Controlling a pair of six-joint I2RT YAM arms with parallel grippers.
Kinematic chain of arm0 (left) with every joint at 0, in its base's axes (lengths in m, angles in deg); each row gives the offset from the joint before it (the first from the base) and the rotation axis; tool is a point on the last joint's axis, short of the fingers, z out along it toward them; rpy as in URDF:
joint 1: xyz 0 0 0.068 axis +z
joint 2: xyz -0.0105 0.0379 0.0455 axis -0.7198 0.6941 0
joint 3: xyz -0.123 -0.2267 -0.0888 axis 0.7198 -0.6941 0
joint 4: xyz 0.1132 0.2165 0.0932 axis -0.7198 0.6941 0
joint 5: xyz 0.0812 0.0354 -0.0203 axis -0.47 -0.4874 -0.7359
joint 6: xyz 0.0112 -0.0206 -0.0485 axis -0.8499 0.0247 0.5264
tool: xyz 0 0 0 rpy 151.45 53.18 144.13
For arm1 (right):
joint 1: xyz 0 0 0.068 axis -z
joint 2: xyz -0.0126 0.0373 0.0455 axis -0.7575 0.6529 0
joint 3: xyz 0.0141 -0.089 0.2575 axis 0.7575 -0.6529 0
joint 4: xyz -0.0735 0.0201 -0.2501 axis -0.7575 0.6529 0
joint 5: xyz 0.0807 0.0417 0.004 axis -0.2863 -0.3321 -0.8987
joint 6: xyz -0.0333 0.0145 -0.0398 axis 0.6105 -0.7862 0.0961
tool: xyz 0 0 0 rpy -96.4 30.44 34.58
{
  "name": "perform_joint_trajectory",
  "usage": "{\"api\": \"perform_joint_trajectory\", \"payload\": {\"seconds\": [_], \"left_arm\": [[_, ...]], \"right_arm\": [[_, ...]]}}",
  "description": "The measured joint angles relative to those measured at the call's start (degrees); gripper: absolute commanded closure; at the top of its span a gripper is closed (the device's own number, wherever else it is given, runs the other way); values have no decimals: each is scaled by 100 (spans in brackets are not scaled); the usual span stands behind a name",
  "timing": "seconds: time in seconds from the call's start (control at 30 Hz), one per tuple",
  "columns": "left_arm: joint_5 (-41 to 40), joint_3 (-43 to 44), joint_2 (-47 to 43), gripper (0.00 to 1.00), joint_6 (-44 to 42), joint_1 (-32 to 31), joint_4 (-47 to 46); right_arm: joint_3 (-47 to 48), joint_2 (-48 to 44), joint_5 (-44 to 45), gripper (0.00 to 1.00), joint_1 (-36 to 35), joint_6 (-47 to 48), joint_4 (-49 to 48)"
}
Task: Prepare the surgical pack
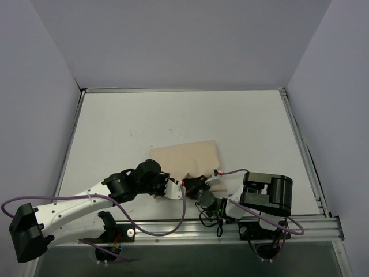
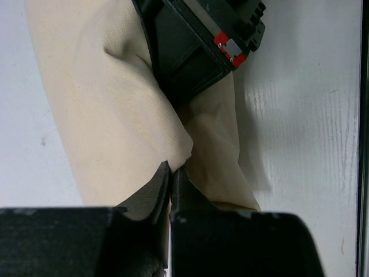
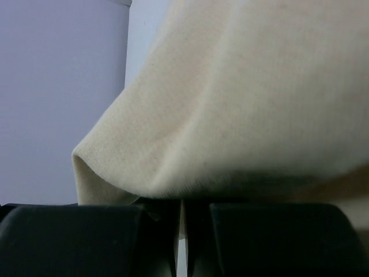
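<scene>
Pinching the near edge of the beige cloth (image 1: 187, 157), both arms reach in from the front rail and meet just beside each other at the bundle's closest side. The left gripper (image 2: 171, 180) has its jaws pressed together on a raised fold of fabric, which puckers where they bite. The right gripper (image 3: 181, 214) is likewise clamped tight, with cloth caught between its jaws and draped up over them, so that edge sits lifted off the table (image 1: 127, 124). Two grips side by side likely serve to carry a flap evenly, keeping the fold straight rather than letting one corner drag. Beyond the grippers the cloth lies as a folded rectangular bundle near the table's middle, slightly tilted; whatever it wraps is hidden. I judge the wrapping well along, with a near flap in hand.
</scene>
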Motion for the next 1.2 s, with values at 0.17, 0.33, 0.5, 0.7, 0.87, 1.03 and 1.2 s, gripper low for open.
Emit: {"api": "perform_joint_trajectory", "payload": {"seconds": [0.17,0.33,0.5,0.7,0.87,1.03,1.2], "left_arm": [[92,-129,-11,97,-138,0,-17],[151,-269,-13,97,-280,-2,-37],[160,-271,-11,96,-341,-2,-44],[223,-273,52,96,-468,-2,-15],[293,-404,72,96,-575,-2,-44],[334,-490,140,96,-686,-7,-48],[367,-509,184,96,-782,-7,-50]], "right_arm": [[-258,-24,529,100,-216,-262,-216],[-260,-306,966,100,-352,-164,179],[-96,-280,1056,100,-234,142,315],[-289,-999,1445,100,-564,-509,1161],[-39,-3099,1720,100,-1379,-1445,4052],[173,-4682,1635,77,-1532,-1720,5965],[179,-5482,1600,49,-1530,-1858,7486]]}}
